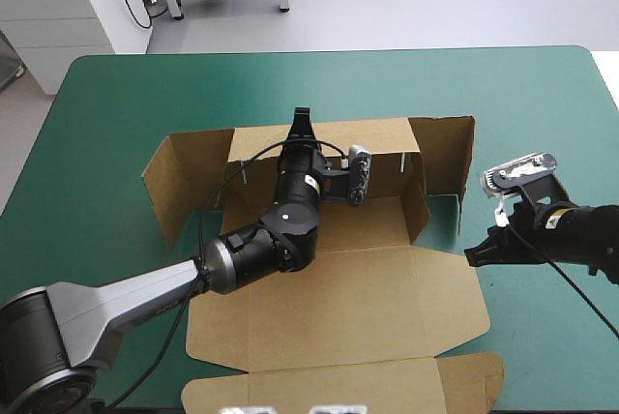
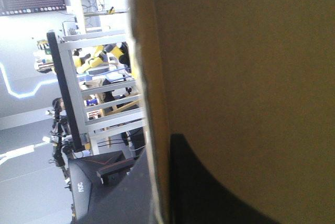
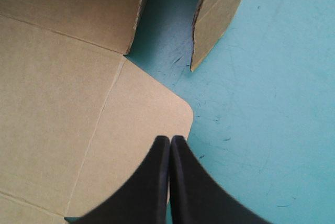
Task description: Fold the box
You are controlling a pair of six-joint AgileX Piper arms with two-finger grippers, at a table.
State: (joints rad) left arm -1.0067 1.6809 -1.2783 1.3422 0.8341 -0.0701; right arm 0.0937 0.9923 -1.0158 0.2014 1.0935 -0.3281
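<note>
The brown cardboard box (image 1: 368, 288) lies partly folded in the middle of my teal-green table cover (image 1: 116, 104). Its back wall (image 1: 334, 138) and side flaps stand up, and the lid part lies flat on the near side. My left gripper (image 1: 301, 127), with its black fin fingers, pinches the top of that back wall, with the board squeezed between them. My right gripper (image 3: 170, 182) is closed tight with nothing in it. Just ahead of its tip is the round corner of a flat flap (image 3: 152, 114). Farther ahead stands a side flap (image 3: 220, 14).

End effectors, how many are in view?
2: the left end effector on the far wall of the box, the right end effector shut at its right edge.
</note>
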